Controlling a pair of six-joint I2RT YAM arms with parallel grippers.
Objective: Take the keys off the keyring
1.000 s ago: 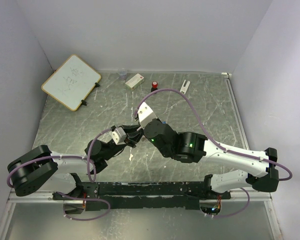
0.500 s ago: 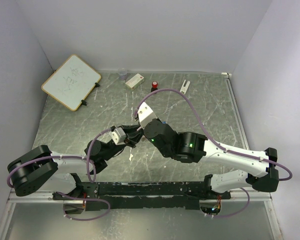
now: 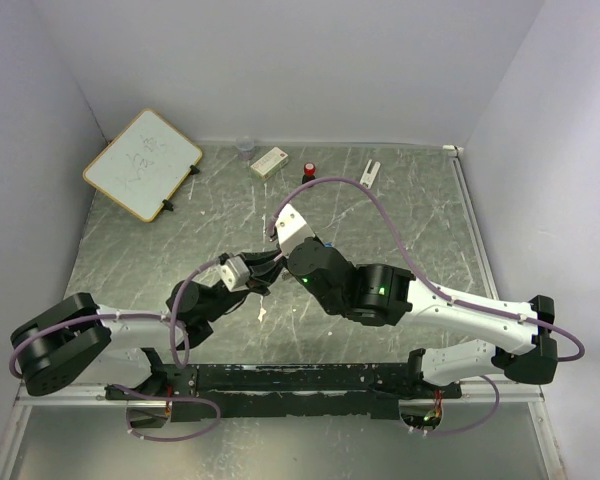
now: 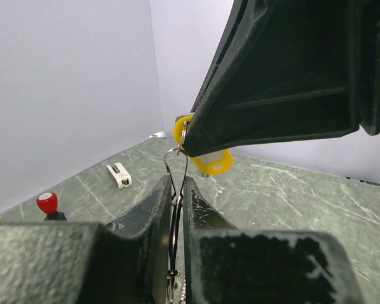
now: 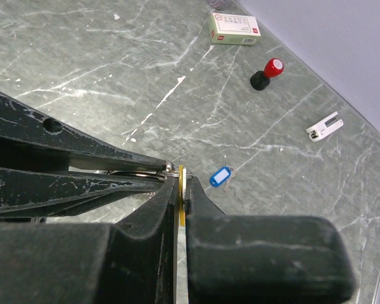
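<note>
Viewing from the top camera: both arms reach inward and meet above the middle of the table. The left gripper and the right gripper stand tip to tip. The keyring and the keys between them are too small to resolve in this view. Along the far edge stand a whiteboard, a clear cup, a white box, a red-capped black bottle and a white clip.

Left wrist camera: the left gripper's fingers stand narrow. The thin wire keyring sits edge-on in the slot between them and is pinched there. From the slot the wire rises to the yellow-headed key and passes through the hole in its head. The black finger of the right gripper covers the upper part of that yellow head. Ring and key hang clear of the table surface. The bottle and the clip show in the background on the left.

Right wrist camera: the right gripper's fingers are closed on the yellow head, which shows only as a thin yellow strip between them. The left gripper's fingers enter from the left, and their tips meet the right gripper's tips at the ring. A blue-headed key lies on the table just beyond the tips, apart from the ring. The box, the bottle and the clip lie farther off.
</note>
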